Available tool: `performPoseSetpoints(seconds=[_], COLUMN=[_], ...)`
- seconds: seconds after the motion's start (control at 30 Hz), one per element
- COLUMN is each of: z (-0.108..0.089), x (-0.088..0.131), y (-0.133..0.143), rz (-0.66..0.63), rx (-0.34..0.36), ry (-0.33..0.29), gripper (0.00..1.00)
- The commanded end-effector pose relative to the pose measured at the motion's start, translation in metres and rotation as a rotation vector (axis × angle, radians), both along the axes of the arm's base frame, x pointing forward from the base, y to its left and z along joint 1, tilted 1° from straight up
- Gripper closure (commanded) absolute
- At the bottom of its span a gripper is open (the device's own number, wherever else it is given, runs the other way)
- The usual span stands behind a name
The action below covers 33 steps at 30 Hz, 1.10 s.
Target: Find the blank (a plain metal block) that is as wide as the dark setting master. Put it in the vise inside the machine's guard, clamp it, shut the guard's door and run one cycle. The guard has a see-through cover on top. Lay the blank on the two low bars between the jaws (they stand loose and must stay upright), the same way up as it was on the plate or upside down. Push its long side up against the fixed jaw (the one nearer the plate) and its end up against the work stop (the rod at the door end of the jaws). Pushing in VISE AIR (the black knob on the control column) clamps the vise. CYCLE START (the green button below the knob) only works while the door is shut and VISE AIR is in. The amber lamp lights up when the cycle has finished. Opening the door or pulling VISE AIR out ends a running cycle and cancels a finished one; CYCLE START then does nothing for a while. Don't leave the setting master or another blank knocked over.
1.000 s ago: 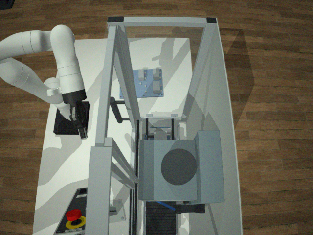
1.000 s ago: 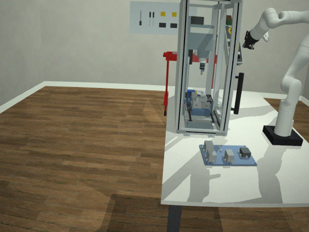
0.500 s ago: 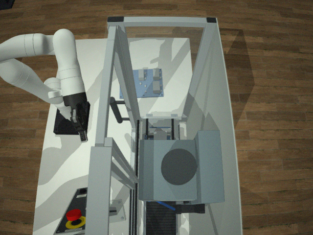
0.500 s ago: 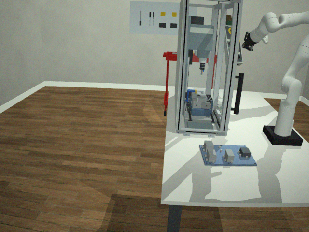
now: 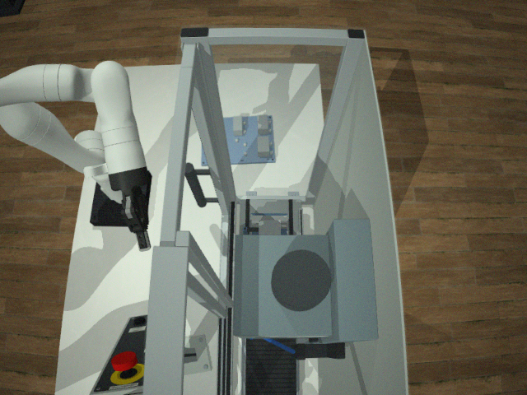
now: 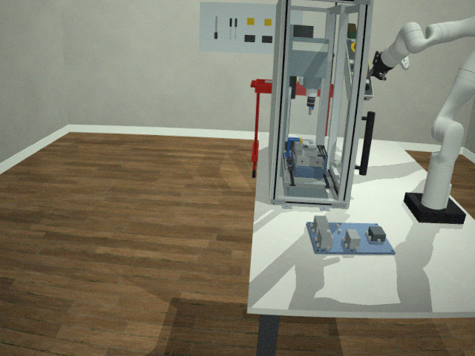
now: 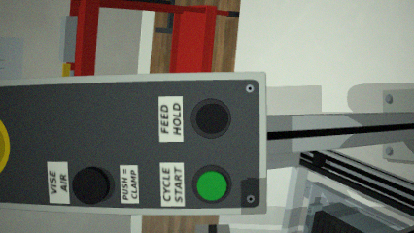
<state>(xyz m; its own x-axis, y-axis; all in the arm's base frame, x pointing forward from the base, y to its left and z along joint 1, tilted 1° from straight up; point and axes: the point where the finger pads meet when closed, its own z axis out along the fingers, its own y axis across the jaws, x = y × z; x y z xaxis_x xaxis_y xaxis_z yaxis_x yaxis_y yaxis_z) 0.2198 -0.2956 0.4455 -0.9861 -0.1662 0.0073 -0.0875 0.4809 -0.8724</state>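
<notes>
The white worktop stands on a wood floor before grey walls. The tool, pressed together and gripping nothing, hangs near the control column. The setting master stands on the blue plate.

A white table is seen above a brown plank floor; one dark leg is shown under its near edge in the exterior view. Toward one end of the top, a blue plate is laid flat, with small blocks borne on it. Just beyond the plate, the guard's frame is stood on the white surface. The arm's black base is set near the table's edge, apart from the plate. A light foot plate with bolts is rested beside the guard. Broad grey shadows are cast across the top.
</notes>
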Motion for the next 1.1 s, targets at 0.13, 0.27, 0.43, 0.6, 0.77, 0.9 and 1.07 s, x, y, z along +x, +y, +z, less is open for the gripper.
performPoseSetpoints(seconds=[0.13,0.27,0.43,0.6,0.77,0.9,1.07], z=[-0.013,-0.013,-0.013,-0.025,-0.028,-0.028,-0.030], x=[0.004,0.004,0.004,0.007,0.008,0.008,0.009], y=[-0.024,-0.024,-0.024,-0.045,-0.050,-0.050,-0.054], rz=[0.000,0.000,0.000,0.000,0.000,0.000,0.000], rx=[-0.001,-0.001,-0.001,-0.001,-0.001,-0.001,-0.001], ry=[-0.001,-0.001,-0.001,-0.001,-0.001,-0.001,-0.001], gripper=[0.90,0.90,0.90,0.90,0.90,0.90,0.90])
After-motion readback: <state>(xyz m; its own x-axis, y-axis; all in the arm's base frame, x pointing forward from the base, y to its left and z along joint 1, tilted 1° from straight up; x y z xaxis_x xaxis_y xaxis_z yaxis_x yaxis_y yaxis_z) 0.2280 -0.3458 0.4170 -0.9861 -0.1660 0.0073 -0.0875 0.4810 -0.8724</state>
